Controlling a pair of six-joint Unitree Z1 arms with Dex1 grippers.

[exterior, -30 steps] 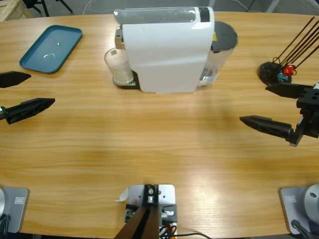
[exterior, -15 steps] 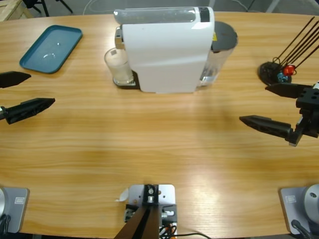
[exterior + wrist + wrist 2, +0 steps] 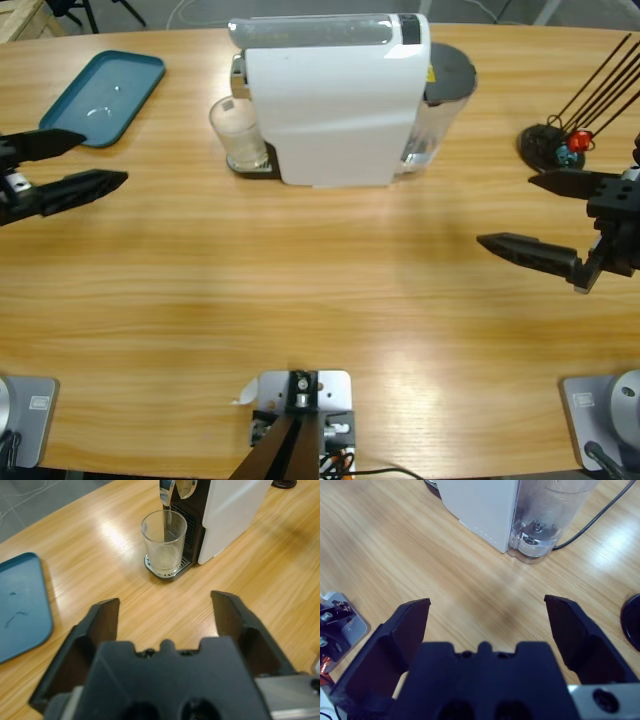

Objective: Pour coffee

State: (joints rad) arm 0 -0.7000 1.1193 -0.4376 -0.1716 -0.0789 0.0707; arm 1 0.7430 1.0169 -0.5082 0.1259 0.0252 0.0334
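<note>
Left gripper (image 3: 85, 160) sits at the table's left edge, jaws spread wide, nothing between them, pointed toward the machine. In the left wrist view it looks straight at the glass (image 3: 164, 542), with bare tabletop between jaws and glass.

Glass is a small clear tumbler, upright on the drip grate (image 3: 167, 571) under the spout (image 3: 166, 496) at the left end of the white coffee machine (image 3: 335, 100). The coffee (image 3: 163, 560) is a shallow pale layer at the bottom of the glass (nearly clear, hard to read the level exactly). In the high view the glass (image 3: 238, 133) touches the machine's left side.

Right gripper (image 3: 545, 215) is at the right edge, jaws also spread apart, empty, well apart from the machine. Right wrist view shows the machine's back corner and its clear water tank (image 3: 550, 515), a black cable (image 3: 600, 517) trailing off behind it.

Teal tray (image 3: 104, 96) lies flat at the far left corner, just beyond the left gripper, a few droplets on it. Black round base with thin dark rods (image 3: 552, 143) stands near the right edge, just behind the right gripper.

Wooden table (image 3: 320, 300) bare across the middle
</note>
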